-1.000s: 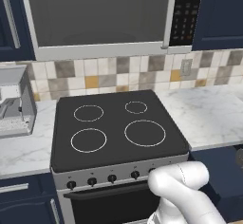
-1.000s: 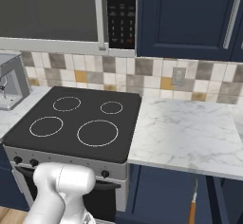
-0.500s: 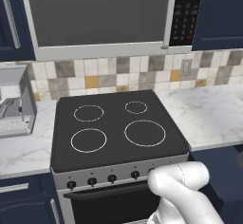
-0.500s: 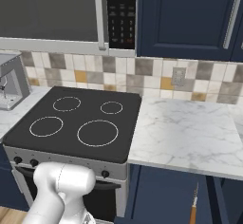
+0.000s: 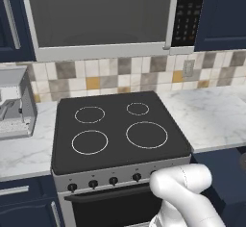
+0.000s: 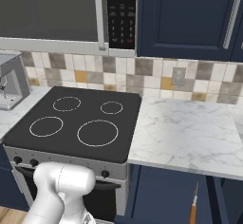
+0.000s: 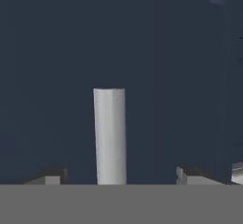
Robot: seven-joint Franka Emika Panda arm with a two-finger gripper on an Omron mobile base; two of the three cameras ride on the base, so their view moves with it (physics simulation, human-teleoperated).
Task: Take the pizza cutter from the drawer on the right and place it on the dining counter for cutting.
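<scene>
The drawer's navy-blue front (image 7: 166, 76) fills the hand view, close up. Its silver bar handle (image 7: 109, 133) runs up the middle of that view. My gripper (image 7: 121, 175) is open, with one fingertip (image 7: 53, 176) on each side of the bar and a gap to it on both sides. In the right base view a slim tool with a brown handle (image 6: 193, 212) lies low in the opened space under the marble worktop; I cannot tell whether it is the pizza cutter. The dining counter is out of view.
A black stove (image 5: 117, 130) with several knobs sits ahead, with a marble worktop (image 6: 185, 133) to its right and a microwave (image 5: 101, 14) above. A grey appliance (image 5: 14, 106) stands at the left. My white arm (image 6: 59, 190) bends down in front of the oven.
</scene>
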